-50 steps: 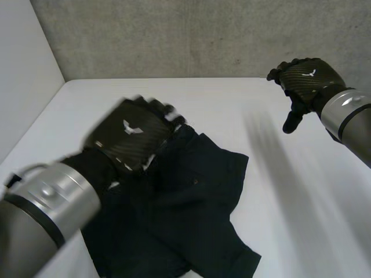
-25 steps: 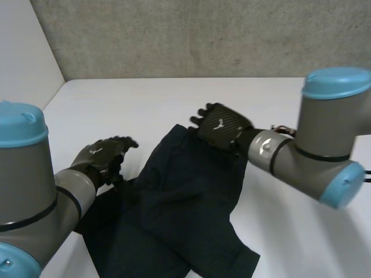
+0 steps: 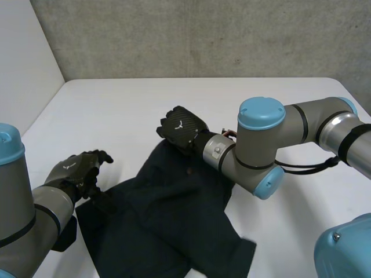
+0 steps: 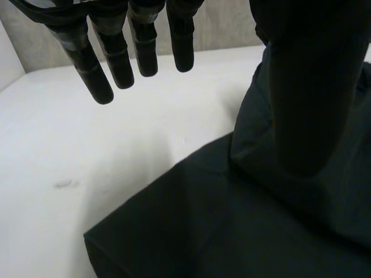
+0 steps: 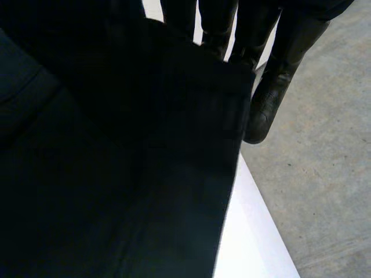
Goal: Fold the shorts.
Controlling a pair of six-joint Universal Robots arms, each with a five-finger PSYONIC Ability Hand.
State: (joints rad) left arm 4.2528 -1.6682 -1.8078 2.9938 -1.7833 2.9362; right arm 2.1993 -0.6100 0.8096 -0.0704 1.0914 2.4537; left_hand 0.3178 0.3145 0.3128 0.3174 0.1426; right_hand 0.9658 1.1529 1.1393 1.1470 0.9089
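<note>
The dark navy shorts (image 3: 168, 220) lie crumpled on the white table (image 3: 116, 110), near its front. My right hand (image 3: 182, 127) is at their far edge, reaching in from the right, and is shut on that edge. In the right wrist view the cloth (image 5: 116, 174) lies across the palm with the fingers (image 5: 272, 87) behind it. My left hand (image 3: 75, 171) hovers open at the shorts' left edge. In the left wrist view its straight fingers (image 4: 119, 58) hang over bare table and its thumb stands over the cloth (image 4: 232, 220).
A concrete wall (image 3: 203, 35) runs along the table's far edge and a white side wall (image 3: 23, 69) along its left. Bare tabletop lies beyond and to the right of the shorts. My right arm (image 3: 261, 145) crosses above the table's middle.
My right hand swung in from the far right to the shorts' far edge and closed on it. My left hand drew back to the left edge. The far edge has shifted left.
</note>
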